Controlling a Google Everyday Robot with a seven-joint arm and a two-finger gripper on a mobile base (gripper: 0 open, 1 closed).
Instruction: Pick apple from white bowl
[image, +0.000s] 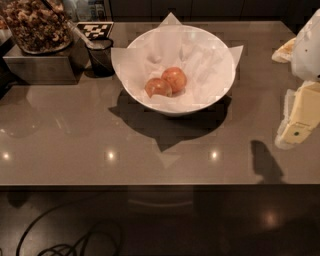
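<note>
Dark cables (55, 242) loop on the floor below the front edge of the brown surface (75, 145). Further back sits the white bowl (175, 110), lined with crinkled paper (200, 55). The apple (173, 78) lies near its middle, touching a darker red apple (158, 88) beside it. The claw (299, 117) hangs at the right edge of view, above the surface and well apart from the bowl. Its jaws are apart.

The trouble I'd expect comes from the two fruits touching. A descent slightly off could close on the wrong one, or nudge both so they roll in the paper. The loose paper could get pinched and lift too. A knock on the rim might push the bowl toward the small dark cup (101, 56).
</note>
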